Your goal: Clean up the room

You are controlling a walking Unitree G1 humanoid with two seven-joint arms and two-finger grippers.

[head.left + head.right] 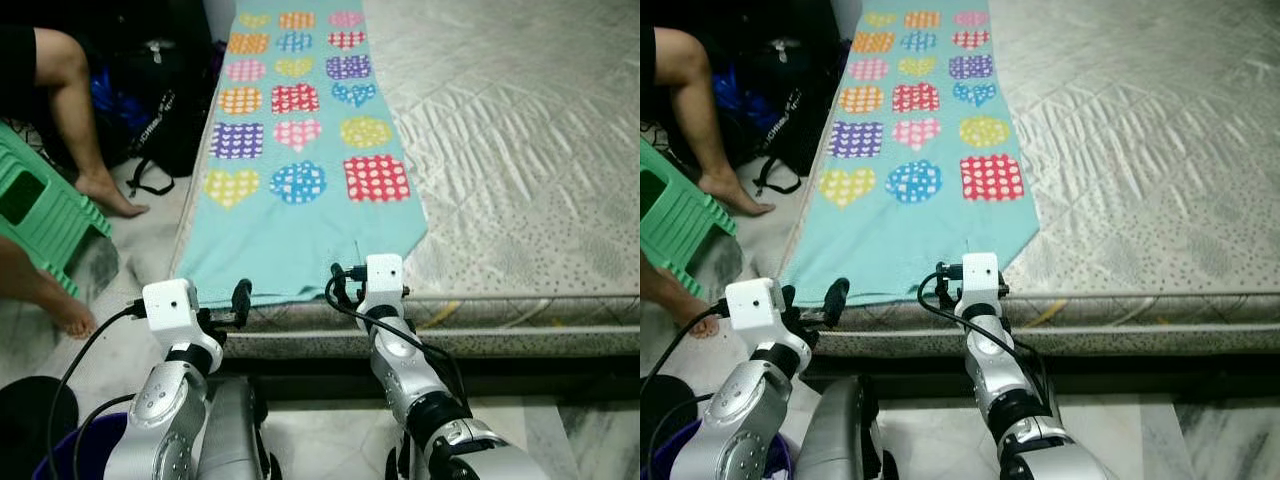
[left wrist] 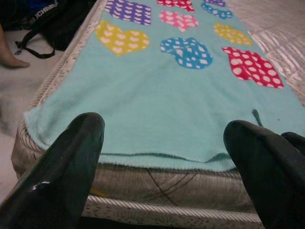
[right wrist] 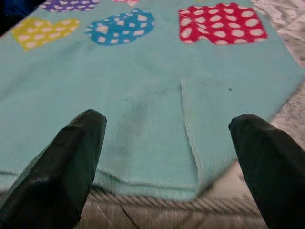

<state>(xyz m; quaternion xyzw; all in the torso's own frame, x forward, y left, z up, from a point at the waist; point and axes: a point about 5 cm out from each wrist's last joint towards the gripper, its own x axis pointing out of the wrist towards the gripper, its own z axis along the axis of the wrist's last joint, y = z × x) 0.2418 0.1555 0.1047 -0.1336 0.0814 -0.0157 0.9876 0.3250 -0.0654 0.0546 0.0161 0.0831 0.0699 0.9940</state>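
A turquoise blanket (image 1: 300, 200) patterned with spotted hearts and squares lies flat along the left side of a bare quilted mattress (image 1: 520, 160), its near hem reaching the mattress's front edge. Both arms reach toward that hem. The left tool (image 2: 162, 143) hovers just before the front edge near the blanket's left corner, fingers spread wide, holding nothing. The right tool (image 3: 167, 138) hangs over the hem by the blanket's right corner — also wide and empty. On the floor left of the bed: a black backpack (image 1: 150, 110), a green plastic stool (image 1: 40, 215), and a person's bare legs (image 1: 75, 130).
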